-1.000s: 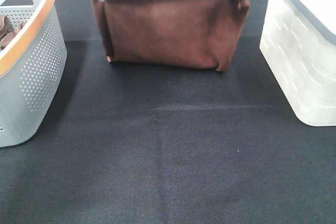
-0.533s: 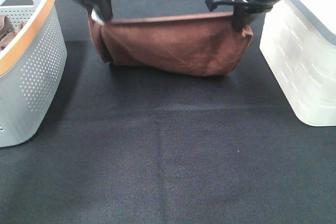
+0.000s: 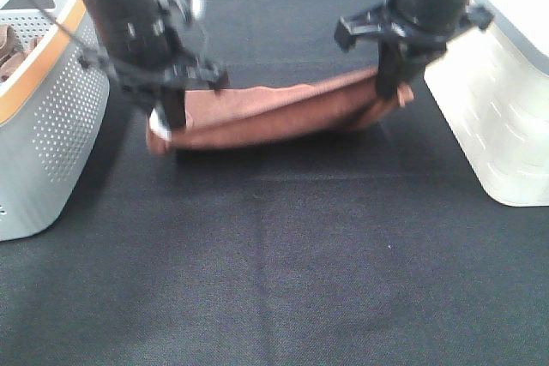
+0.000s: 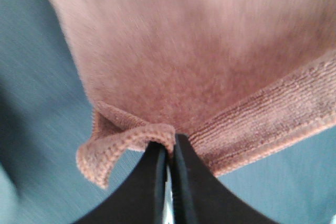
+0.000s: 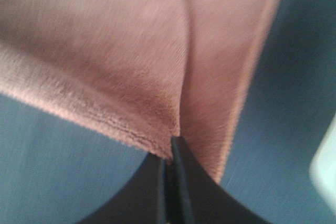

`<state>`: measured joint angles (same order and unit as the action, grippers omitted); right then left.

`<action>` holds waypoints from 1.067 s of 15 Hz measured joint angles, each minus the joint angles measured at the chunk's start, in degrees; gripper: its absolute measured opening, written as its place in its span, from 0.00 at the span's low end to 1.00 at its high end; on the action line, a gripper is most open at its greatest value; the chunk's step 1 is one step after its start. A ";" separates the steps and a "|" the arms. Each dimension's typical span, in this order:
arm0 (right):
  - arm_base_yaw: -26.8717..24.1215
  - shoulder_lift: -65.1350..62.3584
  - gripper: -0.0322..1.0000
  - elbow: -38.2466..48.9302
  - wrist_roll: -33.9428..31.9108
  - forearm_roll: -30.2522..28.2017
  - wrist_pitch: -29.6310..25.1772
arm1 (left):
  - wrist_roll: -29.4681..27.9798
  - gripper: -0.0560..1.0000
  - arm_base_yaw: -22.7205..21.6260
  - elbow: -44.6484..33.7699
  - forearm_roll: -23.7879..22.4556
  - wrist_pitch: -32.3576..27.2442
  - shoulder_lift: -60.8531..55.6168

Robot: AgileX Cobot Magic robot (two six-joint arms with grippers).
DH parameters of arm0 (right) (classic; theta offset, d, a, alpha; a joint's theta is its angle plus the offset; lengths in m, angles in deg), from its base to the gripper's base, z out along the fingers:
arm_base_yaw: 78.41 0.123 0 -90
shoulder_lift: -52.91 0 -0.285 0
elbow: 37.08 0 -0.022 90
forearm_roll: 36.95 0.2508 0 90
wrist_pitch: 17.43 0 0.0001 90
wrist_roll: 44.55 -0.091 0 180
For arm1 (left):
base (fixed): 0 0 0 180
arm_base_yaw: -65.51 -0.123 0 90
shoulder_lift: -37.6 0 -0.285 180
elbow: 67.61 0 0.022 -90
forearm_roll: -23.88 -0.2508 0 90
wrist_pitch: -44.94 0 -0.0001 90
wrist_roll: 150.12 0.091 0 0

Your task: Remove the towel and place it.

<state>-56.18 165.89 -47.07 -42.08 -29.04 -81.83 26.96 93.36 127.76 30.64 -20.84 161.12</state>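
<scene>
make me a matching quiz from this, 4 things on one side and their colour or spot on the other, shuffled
Things:
1. towel
2. basket
3. bin
4. table

Descriptions:
a. black, under everything else
b. white, at the right edge of the high view
c. brown, pinched at both ends
d. grey with an orange rim, at the left edge of the high view

Pairs: 1-c, 2-d, 3-b, 4-a

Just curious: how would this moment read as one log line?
left gripper: shut on towel | right gripper: shut on towel | towel: sagging between them, low over table
</scene>
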 joint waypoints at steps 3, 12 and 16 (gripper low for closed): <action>-0.11 0.00 0.03 3.21 1.38 3.04 -1.95 | 0.00 0.07 1.78 -4.93 0.11 0.11 -0.06; -0.80 -0.11 0.03 10.37 5.10 3.67 -2.69 | 0.29 0.30 1.78 -14.15 0.40 -2.64 -0.06; -1.26 -0.11 0.33 12.78 5.16 1.83 -4.53 | 2.92 0.71 3.67 -14.38 -0.46 -3.27 -0.06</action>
<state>-57.44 165.77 -34.29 -36.93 -27.21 -86.36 29.88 97.02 113.38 30.18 -24.10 161.07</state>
